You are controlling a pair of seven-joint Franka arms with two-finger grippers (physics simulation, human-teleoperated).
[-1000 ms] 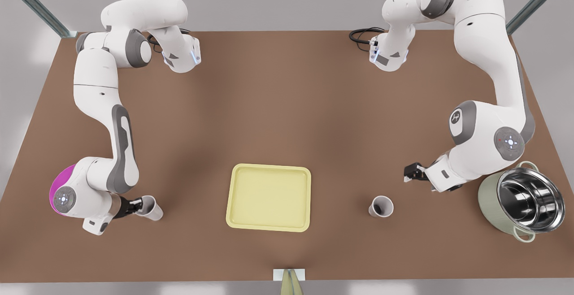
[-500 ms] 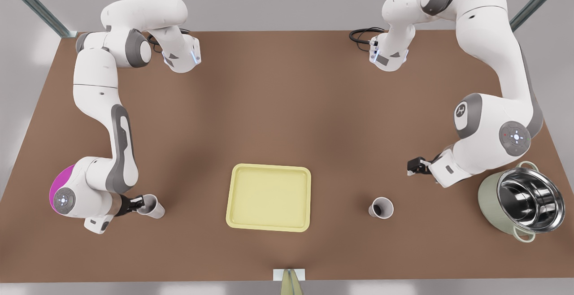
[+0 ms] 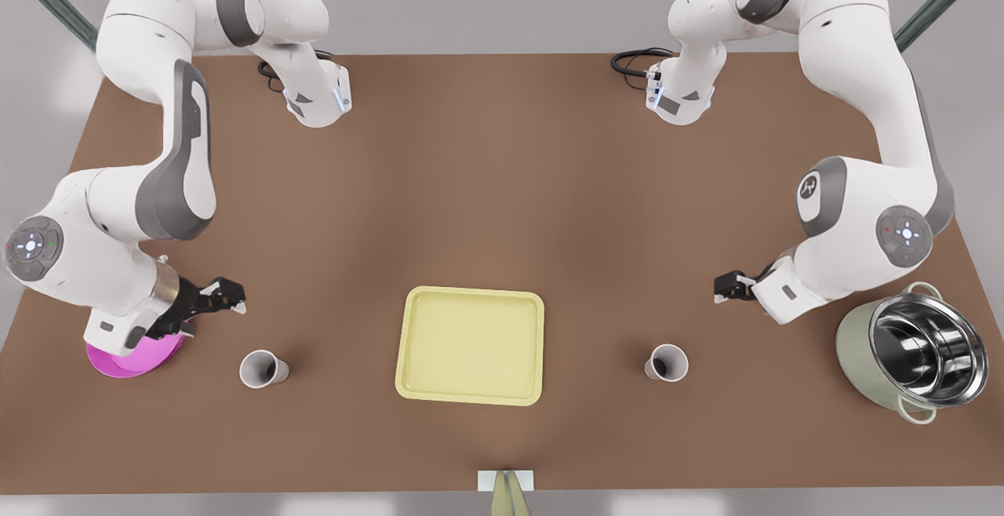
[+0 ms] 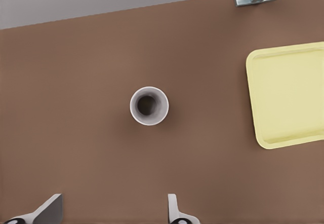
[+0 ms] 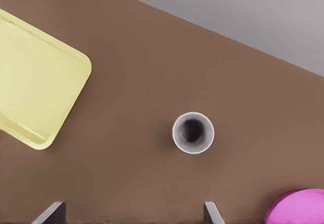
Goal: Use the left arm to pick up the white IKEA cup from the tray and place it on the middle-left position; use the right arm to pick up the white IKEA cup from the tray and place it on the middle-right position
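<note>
— What are we dealing with in these cups?

— Both white cups stand upright on the tabletop (image 3: 502, 187), off the tray (image 3: 471, 346), which lies bare midway along the edge opposite the arm bases. The dish-side cup (image 3: 263, 368) sits between the tray and the magenta dish (image 3: 125, 359). The pot-side cup (image 3: 667, 362) sits between the tray and the steel pot (image 3: 914, 355) in that corner.

— How would they handle, in our view?

— We judge them light, rigid and probably smooth-walled, so slippery under hard pads. They look small and narrow at the foot, and a sideways nudge could tip one. We would take the wall across its width, just under the rim, with a firm but modest squeeze.

— And our claws?

— The right claw (image 3: 227, 296) hovers near the dish-side cup, partly over the dish and apart from the cup. Its fingers (image 5: 211, 211) are spread wide with nothing between them. The left claw (image 3: 725, 288) hangs near the pot-side cup, toward the arm bases. Its fingers (image 4: 173, 209) are likewise parted and empty.

— So the placing looks done?

— We judge so: one cup to each side of the tray.
</note>
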